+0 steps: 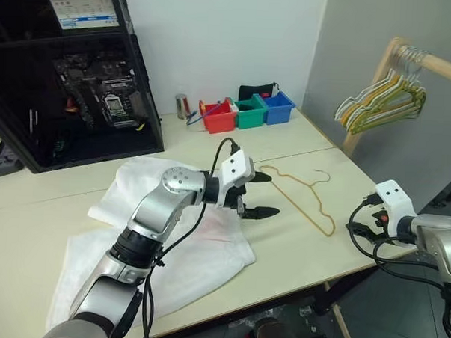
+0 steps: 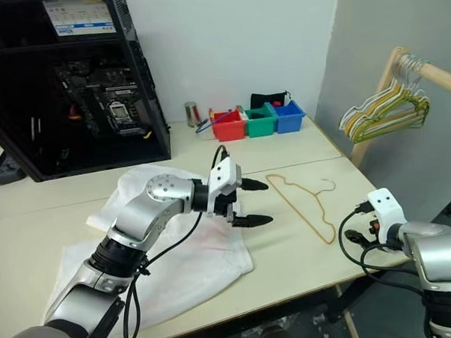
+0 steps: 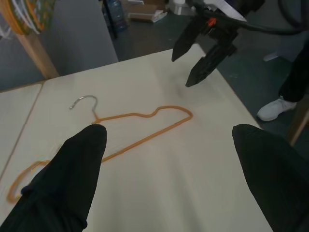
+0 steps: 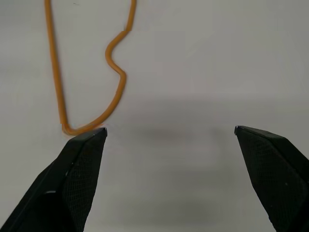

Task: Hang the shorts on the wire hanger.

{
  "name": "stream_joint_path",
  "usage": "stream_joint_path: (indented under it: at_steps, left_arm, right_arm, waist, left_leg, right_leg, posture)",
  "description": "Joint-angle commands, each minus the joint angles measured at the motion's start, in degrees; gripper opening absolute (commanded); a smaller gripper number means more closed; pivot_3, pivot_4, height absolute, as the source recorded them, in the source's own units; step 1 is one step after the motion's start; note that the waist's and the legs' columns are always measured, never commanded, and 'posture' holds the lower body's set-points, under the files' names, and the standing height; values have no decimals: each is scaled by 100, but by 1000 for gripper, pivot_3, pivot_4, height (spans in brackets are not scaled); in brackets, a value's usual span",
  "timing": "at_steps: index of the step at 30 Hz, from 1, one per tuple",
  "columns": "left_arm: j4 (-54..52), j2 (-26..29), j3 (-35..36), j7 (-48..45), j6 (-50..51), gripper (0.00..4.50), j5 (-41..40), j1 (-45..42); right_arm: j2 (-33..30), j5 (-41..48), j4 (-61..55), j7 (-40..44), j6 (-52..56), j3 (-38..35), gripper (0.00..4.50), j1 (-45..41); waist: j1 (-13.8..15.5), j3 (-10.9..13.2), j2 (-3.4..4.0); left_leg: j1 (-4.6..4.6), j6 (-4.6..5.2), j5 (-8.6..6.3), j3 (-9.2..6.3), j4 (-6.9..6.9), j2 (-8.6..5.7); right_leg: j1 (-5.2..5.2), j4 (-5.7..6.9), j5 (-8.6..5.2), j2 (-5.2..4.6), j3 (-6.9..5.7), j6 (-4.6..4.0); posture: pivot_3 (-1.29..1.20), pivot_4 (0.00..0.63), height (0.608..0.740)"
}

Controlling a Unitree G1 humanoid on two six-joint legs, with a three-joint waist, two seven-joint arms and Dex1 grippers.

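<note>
White shorts (image 1: 177,249) are lying crumpled at lower left; the wire hanger (image 1: 303,196) is lying at centre-right, between wide-spread left claw (image 1: 259,194) and right claw (image 3: 195,60).

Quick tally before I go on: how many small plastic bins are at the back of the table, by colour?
Red bin: 1
Green bin: 1
Blue bin: 1
Total: 3 bins, side by side in a row at the back of the table.
</note>
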Motion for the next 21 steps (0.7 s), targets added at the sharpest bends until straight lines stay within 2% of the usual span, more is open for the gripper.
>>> stream_joint_path:
  at_steps: [1,10,21]
  left_arm:
    - [-404,44,74,156,193,4454,-59,127]
    - [-813,345,348,574,429,4454,-66,695]
    - [-1251,586,575,887,705,4454,-187,1012]
  right_arm:
    - [65,9,318,-74,-399,221,4500,-401]
    - [258,-44,1366,141,-1084,884,4500,-1105]
    - [589,-209,2565,180,-1671,1305,4500,-1436]
  waist:
    - [-44,0,2]
    - [18,0,4]
    - [360,1,6]
  left_leg:
    - [-3,0,0,0,-1,10]
    - [-10,7,-4,-10,4,10]
    - [3,7,-4,-14,7,9]
  right_leg:
    - [0,-7,0,6,-3,0]
    - [5,-20,1,4,-4,0]
    - [17,-19,4,2,1,3]
  posture:
    - [-348,15,740]
    - [-290,17,740]
    - [-216,16,740]
